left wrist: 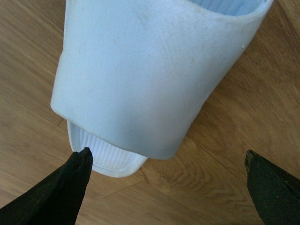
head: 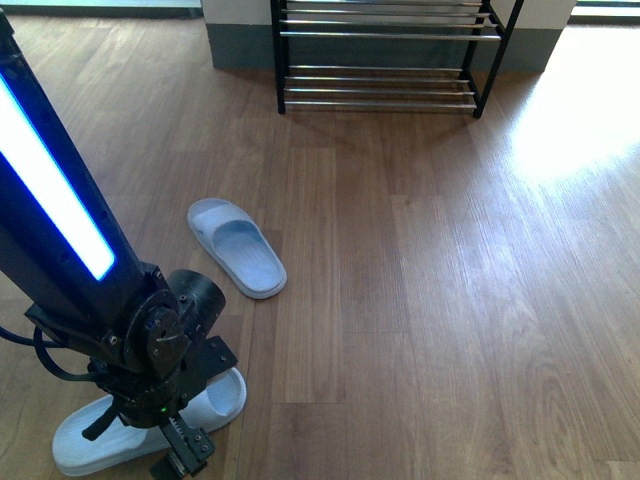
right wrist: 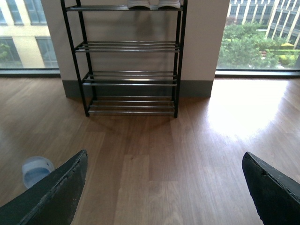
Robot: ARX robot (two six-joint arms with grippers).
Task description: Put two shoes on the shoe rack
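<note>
Black fingers of the left gripper (left wrist: pixel 167 153) spread wide over the toe end of a pale blue slide (left wrist: pixel 140 70) on the wood floor (head: pixel 450 300). The second slide (head: pixel 238 250) lies just beyond, the shoe rack (head: pixel 380 85) well apart. The right gripper (right wrist: pixel 165 154) gapes too.

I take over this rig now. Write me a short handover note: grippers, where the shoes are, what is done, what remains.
Left gripper: open, low over the near slide, not gripping it.
Right gripper: open, empty, facing the shoe rack.
Far slide: on the floor, short of the rack.
Done: neither slide is on the rack.
Left: grasp and rack both.
</note>
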